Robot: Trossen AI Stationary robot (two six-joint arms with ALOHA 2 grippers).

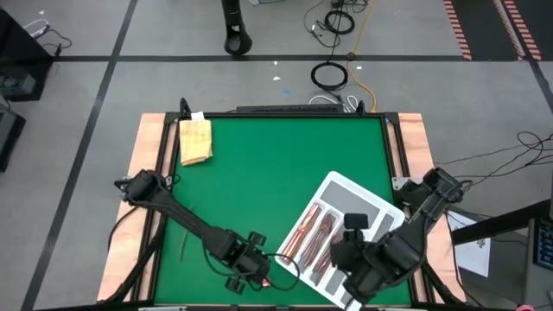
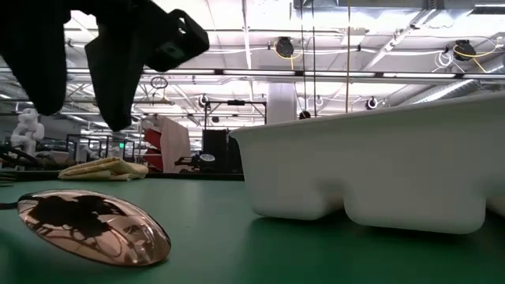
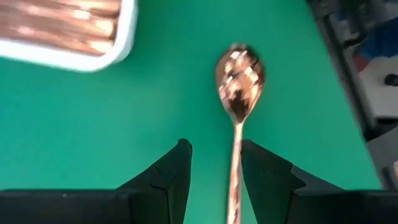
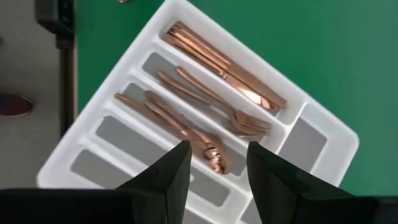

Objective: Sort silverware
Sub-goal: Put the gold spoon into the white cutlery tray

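Left gripper: While it hovers low over the mat, the left gripper (image 3: 214,180) holds its fingers apart, straddling the handle of a copper spoon (image 3: 239,84) lying flat, probably lined up for a pickup.
Right gripper: the right gripper (image 4: 214,174) hangs open and empty above the white tray (image 1: 373,200), still moving.
Silverware: knives (image 4: 221,65), forks (image 4: 214,102) and spoons (image 4: 180,127) lie in separate slots.
Surface: green mat (image 1: 268,164); folded yellow cloth (image 1: 195,140) at the far corner.
Room: cables on grey floor.

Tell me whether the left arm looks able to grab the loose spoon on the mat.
Probably yes: the left pincer hangs open over the spoon, whose handle runs between its fingers, with bare green mat around it.
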